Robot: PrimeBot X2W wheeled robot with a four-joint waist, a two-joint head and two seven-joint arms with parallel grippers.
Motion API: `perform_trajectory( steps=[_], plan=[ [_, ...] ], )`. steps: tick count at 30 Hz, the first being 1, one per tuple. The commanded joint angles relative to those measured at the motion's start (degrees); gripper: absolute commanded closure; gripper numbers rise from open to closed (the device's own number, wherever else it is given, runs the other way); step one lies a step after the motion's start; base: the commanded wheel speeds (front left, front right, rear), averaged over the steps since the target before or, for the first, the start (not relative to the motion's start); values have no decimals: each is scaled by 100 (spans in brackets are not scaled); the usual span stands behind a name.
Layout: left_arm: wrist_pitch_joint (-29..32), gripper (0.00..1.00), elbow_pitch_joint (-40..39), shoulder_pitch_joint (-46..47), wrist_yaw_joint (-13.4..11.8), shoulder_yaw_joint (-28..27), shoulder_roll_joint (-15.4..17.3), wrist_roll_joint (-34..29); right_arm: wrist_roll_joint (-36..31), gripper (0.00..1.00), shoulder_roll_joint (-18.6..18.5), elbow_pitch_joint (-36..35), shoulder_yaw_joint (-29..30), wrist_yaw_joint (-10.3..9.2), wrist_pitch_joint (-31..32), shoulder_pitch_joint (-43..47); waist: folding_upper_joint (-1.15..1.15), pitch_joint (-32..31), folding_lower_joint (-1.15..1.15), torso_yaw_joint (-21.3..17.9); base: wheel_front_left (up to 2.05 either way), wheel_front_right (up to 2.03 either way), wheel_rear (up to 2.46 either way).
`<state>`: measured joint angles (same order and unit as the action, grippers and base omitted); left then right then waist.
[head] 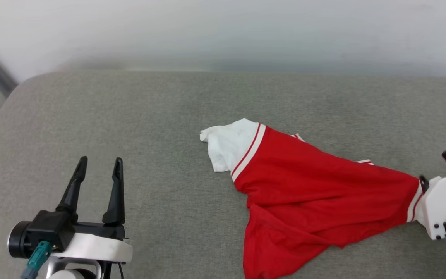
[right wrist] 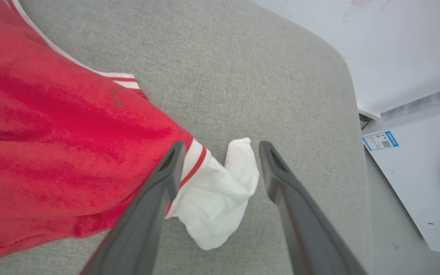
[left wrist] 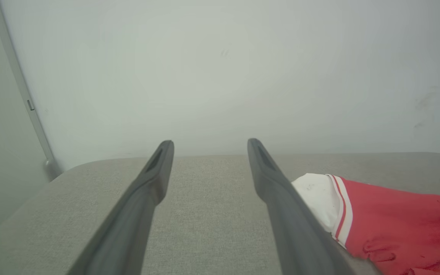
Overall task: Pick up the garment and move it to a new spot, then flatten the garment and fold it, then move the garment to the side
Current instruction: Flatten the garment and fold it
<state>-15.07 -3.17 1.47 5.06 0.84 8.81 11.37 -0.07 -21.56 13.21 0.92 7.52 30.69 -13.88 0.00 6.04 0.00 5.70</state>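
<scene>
Garment [head: 316,186]: I see it crumpled on the grey cushion [head: 130,116], right of centre | white sleeve [right wrist: 220,198]: lies loose between the spread fingers of my right gripper [right wrist: 222,147], not pinched | left gripper [head: 101,159]: fingers parted, empty, well apart from the cloth

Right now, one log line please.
red T-shirt: unfolded on grey cushion | left gripper: open, empty | right gripper: open, straddling white sleeve

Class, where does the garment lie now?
Head view: the garment lies right of centre on the grey cushion, one white sleeve between the open fingers of the right gripper.
</scene>
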Motion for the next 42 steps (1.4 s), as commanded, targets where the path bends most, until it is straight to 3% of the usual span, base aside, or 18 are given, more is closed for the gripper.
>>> perform_trajectory(
  steps=[1,7,12,18,22,26,29,36,42],
  plan=[
    [-15,0,-37,-43,32,-46,-6,42,4,0,46,-192,44,-6,-141,17,0,-104,0,-114,0,0,0],
    [-15,0,-196,-107,91,-176,-30,88,195,0,407,-998,171,-6,-844,335,0,-181,0,-362,0,0,0],
    [-15,0,-210,-13,145,-201,30,241,404,0,1003,-1513,447,-5,-1733,676,0,-114,0,-560,0,0,0],
    [292,0,-254,463,219,5,400,616,443,0,1547,-1848,623,-6,-2597,850,0,148,0,-875,0,0,0],
    [1273,0,-229,1174,237,527,1078,859,353,0,1677,-1938,846,-5,-2892,763,0,453,0,-1028,0,0,0],
    [2654,0,-150,2107,238,1170,1633,1742,218,0,1787,-1847,1312,-4,-2987,616,0,768,0,-1133,0,0,0],
    [3691,0,-7,2779,229,1645,2241,2066,102,0,1836,-1742,1421,-4,-3082,502,0,967,0,-1230,0,0,0],
    [5621,0,549,3810,233,2408,2650,3164,233,0,1874,-1496,1540,-4,-3315,352,0,1360,0,-1415,0,0,0],
    [6256,0,1154,4460,234,2769,2778,3352,368,0,1875,-1341,1405,-5,-3485,204,0,1700,0,-1570,0,0,0]
  ],
)
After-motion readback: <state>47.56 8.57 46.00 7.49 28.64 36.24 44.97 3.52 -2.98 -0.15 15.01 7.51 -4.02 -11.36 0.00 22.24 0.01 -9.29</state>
